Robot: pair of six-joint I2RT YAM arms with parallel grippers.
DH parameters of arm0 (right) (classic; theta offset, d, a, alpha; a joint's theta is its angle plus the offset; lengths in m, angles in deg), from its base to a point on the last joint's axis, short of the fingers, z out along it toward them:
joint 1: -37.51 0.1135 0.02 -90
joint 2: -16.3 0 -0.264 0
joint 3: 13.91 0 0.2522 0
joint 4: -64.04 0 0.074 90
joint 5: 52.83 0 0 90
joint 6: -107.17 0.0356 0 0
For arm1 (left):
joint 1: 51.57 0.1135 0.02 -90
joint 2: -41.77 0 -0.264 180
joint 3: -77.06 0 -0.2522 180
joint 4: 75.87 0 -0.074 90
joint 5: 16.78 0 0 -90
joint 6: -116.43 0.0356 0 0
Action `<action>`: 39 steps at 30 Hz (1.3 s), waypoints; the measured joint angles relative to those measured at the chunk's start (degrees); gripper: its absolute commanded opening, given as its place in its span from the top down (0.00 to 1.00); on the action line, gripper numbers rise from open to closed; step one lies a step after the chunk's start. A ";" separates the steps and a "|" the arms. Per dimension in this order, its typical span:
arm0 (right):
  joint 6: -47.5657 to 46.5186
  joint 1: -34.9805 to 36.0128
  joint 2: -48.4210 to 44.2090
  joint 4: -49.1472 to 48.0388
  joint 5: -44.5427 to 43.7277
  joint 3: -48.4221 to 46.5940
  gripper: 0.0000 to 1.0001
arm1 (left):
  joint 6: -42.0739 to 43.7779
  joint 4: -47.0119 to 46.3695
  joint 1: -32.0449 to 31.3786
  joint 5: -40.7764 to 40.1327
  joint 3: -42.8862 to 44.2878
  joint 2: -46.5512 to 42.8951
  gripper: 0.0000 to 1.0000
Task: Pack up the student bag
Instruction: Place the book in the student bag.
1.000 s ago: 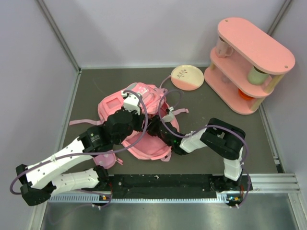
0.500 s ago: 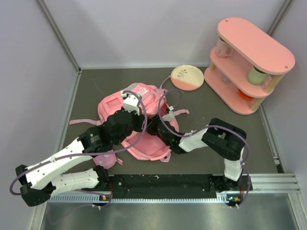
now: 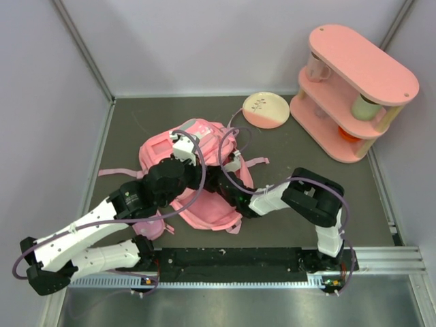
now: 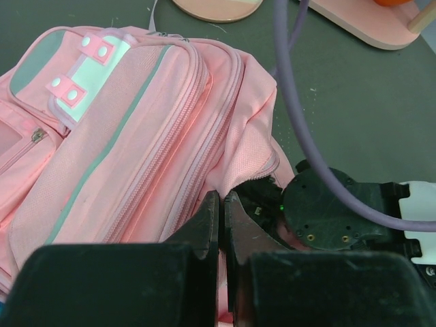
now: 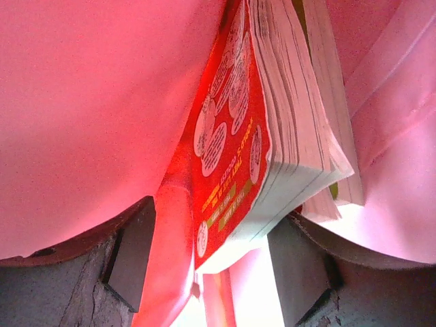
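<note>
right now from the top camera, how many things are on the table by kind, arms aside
backpack: 1
small pouch: 1
plate: 1
three-tier shelf: 1
cups on the shelf: 2, a mug and a green cup
orange object on the shelf: 1
total: 7

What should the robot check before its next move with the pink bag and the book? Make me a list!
1. Book inside the student bag: ok, pink fabric all around it.
2. Right gripper open: ok, its fingers stand apart on either side of the book.
3. Left gripper holding the bag's edge: ok, shut on the fabric.
4. Book pushed all the way down: cannot tell.
5. Opening free for zipping: not ok, the right gripper is inside it.
</note>
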 measured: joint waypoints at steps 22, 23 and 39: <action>-6.01 0.31 -5.44 1.05 1.38 8.76 0.53 | -1.03 -0.26 0.00 0.42 -1.49 -0.72 1.00; -6.10 0.31 -5.44 1.01 1.46 8.76 0.57 | -1.09 -0.24 0.00 0.42 -1.53 -0.72 1.00; -6.54 0.92 0.17 2.36 6.43 -0.94 0.55 | -1.29 -0.09 0.07 0.39 -1.60 -0.94 1.00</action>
